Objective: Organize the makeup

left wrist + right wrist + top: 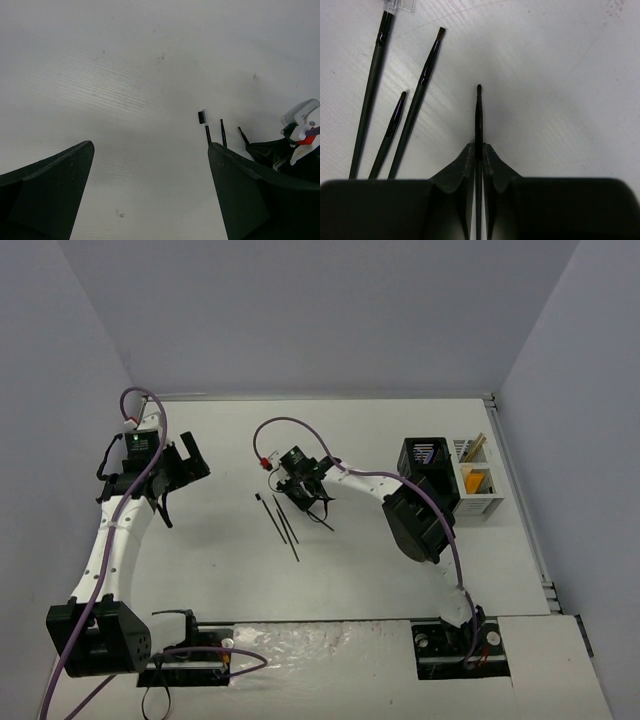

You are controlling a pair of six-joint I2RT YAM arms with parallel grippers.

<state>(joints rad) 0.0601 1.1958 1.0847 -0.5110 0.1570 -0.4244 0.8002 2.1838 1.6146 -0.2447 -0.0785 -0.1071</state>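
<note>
Though tilted in white holder [492, 506], beige sticks [474, 448]

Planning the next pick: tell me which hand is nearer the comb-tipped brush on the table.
Right. The right hand, shut on a thin black brush, sits just beside the comb-tipped brush; the open left hand stands farther off on its other side.
</note>
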